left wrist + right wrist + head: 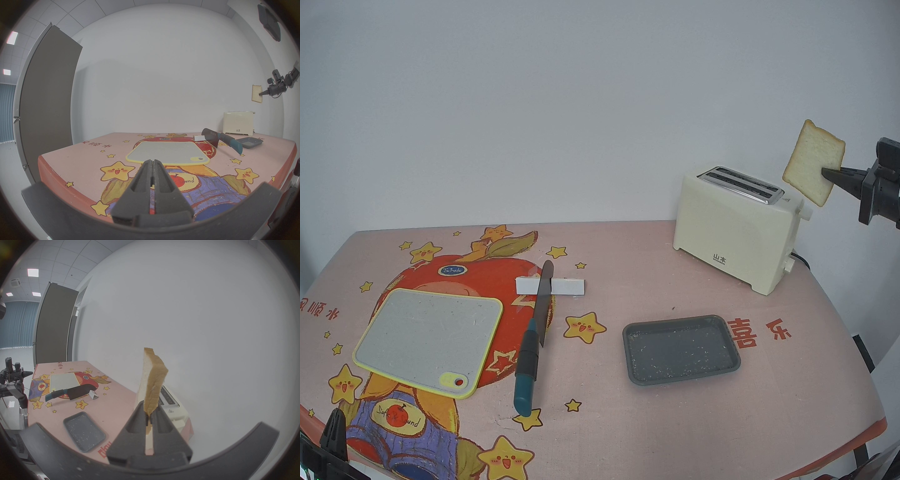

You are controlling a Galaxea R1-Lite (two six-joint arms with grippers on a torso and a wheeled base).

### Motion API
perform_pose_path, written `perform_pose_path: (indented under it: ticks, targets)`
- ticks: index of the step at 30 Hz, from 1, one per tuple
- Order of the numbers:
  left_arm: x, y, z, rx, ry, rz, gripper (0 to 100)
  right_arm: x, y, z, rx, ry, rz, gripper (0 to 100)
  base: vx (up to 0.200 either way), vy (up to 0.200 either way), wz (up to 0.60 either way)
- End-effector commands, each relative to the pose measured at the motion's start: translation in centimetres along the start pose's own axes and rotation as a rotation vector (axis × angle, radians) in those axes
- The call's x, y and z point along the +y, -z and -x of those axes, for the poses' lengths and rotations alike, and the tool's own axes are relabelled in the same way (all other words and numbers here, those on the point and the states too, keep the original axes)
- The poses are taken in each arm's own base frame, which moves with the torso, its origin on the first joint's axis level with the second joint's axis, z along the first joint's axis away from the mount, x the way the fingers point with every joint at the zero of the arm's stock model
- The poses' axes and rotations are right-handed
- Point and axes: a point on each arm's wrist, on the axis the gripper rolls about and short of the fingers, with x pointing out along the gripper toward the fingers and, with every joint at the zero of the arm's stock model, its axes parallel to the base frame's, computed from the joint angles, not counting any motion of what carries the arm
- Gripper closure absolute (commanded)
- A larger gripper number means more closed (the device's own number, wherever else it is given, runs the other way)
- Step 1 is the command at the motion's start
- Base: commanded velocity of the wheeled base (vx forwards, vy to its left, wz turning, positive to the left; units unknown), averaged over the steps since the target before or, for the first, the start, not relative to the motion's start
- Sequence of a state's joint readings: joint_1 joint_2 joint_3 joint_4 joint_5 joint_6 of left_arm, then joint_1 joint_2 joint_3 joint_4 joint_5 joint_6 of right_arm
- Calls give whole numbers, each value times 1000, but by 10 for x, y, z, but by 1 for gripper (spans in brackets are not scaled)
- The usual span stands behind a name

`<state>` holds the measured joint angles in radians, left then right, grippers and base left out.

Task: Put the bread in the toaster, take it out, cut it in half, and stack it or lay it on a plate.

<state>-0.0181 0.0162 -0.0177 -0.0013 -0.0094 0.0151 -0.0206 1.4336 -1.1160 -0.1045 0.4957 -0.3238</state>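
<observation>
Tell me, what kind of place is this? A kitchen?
Probably a test room staged as a kitchen, not a home one: a toaster, cutting board and knife sit on a cartoon-printed table against bare white walls, under office-style ceiling tiles, while the right gripper holds the bread.

The table wears a pink cloth printed with a big red apple and yellow stars. A pale cutting board with a yellow-green rim lies at the left. Just beside it is a teal-handled knife, its blade propped across a small white block. A dark grey tray sits right of centre. A cream toaster stands at the far right, near the wall.
</observation>
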Motion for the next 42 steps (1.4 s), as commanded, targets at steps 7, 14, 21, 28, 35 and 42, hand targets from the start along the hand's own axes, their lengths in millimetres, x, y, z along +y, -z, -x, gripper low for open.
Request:
perform_pose_path:
  ticks: [7,14,21,28,35,42]
  targets:
    - [0,5,-1,17,-1,0,100,-14,-1,-41,32,-41,0,100,0,0,0]
    - [0,5,-1,17,-1,0,100,-22,-1,-59,39,-52,-2,100,0,0,0]
    - [0,5,-1,17,0,0,100,-35,3,-85,32,-85,-5,100,0,0,0]
    - [0,5,-1,17,0,0,100,-44,13,-103,39,-107,-16,100,0,0,0]
    - [0,5,-1,17,0,0,100,-47,15,-120,40,-119,-16,100,0,0,0]
    - [0,5,-1,17,-1,0,100,-48,16,-126,41,-124,-15,100,0,0,0]
